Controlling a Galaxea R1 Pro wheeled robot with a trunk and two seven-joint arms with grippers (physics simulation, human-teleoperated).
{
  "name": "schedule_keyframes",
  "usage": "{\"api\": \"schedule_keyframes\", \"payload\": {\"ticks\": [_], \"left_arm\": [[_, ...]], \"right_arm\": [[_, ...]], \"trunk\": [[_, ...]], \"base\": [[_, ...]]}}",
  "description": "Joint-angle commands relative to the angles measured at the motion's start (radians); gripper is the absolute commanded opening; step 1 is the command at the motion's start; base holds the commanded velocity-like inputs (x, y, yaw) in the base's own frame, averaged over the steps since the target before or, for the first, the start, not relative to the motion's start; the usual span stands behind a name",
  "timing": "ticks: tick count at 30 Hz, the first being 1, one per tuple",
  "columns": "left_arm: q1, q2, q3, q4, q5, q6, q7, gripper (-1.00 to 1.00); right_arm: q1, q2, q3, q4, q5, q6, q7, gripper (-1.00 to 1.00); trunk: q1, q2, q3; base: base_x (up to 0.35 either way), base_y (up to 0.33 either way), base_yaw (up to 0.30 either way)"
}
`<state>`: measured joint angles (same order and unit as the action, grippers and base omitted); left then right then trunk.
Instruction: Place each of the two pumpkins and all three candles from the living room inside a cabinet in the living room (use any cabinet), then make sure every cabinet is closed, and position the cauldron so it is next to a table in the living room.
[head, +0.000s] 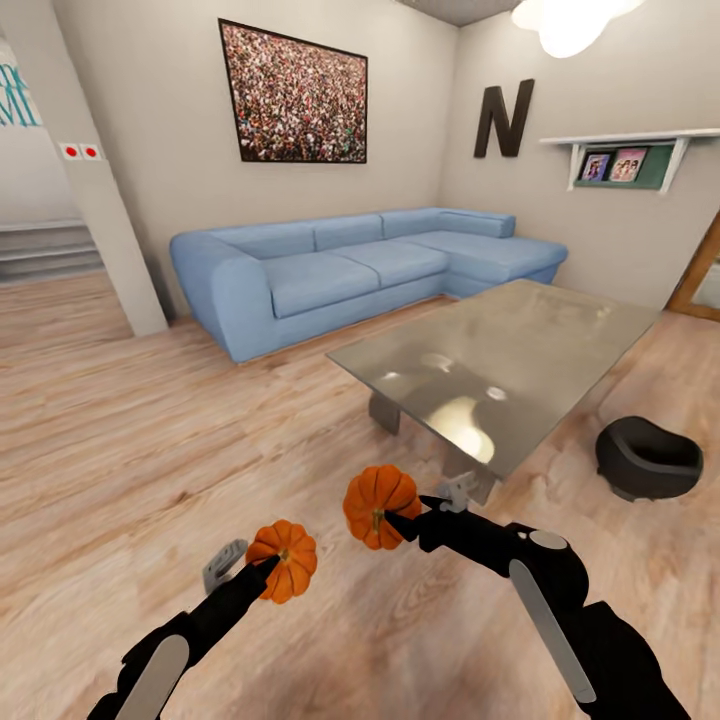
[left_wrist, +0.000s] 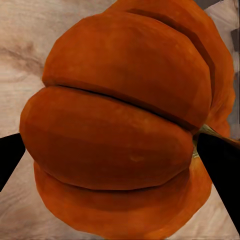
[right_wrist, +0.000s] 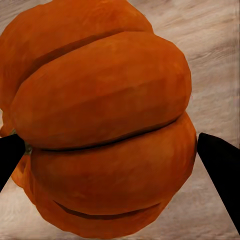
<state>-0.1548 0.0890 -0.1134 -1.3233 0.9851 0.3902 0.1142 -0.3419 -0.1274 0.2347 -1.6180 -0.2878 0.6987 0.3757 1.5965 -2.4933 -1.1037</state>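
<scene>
Above a pale wood floor (head: 120, 420), two bright-orange ribbed pumpkins hang in the robot's grip, one to each arm. Left pumpkin (head: 283, 559) sits in the left gripper (head: 262, 568), jaws closed on it; up close its deep grooves and glossy lobes bulge between two black fingertips (left_wrist: 220, 165). Right pumpkin (head: 378, 506), held slightly higher, is clamped by the right gripper (head: 400, 522), its stem end toward the fingers; the wrist camera shows the same fat orange ribs (right_wrist: 100, 120). Just beyond stands the table (head: 500, 370), its glossy grey top catching lamp reflections. Beside its right end, on the floor, sits the matte-black cauldron (head: 648, 458). A blue sofa (head: 350, 265) lines the far wall.
</scene>
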Motion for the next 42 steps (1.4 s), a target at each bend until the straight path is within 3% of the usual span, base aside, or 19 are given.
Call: {"api": "schedule_keyframes", "payload": {"ticks": [1, 12, 14, 19, 28, 42], "left_arm": [[0.000, 0.000, 0.000, 0.000, 0.002, 0.000, 0.001, -1.00], [-0.003, -0.005, -0.003, 0.001, 0.001, 0.001, 0.003, -1.00], [-0.004, -0.016, -0.023, 0.002, 0.000, 0.001, 0.006, -1.00], [-0.005, -0.018, -0.029, 0.003, -0.001, 0.001, 0.007, -1.00], [-0.005, -0.018, -0.029, 0.002, 0.001, 0.001, -0.003, -1.00], [-0.007, -0.021, -0.029, -0.001, 0.003, 0.013, 0.000, -1.00]], "right_arm": [[0.000, 0.000, 0.000, 0.000, -0.006, 0.001, 0.000, -1.00], [0.000, 0.000, 0.000, 0.000, -0.005, 0.001, 0.000, -1.00], [0.000, 0.000, 0.000, 0.000, -0.005, 0.000, 0.000, -1.00], [0.000, 0.000, 0.000, 0.000, -0.005, -0.001, 0.000, -1.00], [0.000, -0.001, 0.000, 0.000, -0.005, -0.001, 0.000, -1.00], [0.000, -0.001, 0.000, 0.000, -0.005, -0.001, 0.000, -1.00]], "trunk": [[0.000, 0.000, 0.000], [0.000, 0.000, 0.000], [0.000, 0.000, 0.000], [0.000, 0.000, 0.000], [0.000, 0.000, 0.000], [-0.050, 0.091, 0.041]], "base": [[-0.339, 0.000, -0.294], [-0.338, -0.090, -0.296], [-0.329, -0.154, -0.297], [-0.311, -0.162, -0.297], [-0.056, -0.034, -0.297], [-0.001, 0.000, -0.297]]}}
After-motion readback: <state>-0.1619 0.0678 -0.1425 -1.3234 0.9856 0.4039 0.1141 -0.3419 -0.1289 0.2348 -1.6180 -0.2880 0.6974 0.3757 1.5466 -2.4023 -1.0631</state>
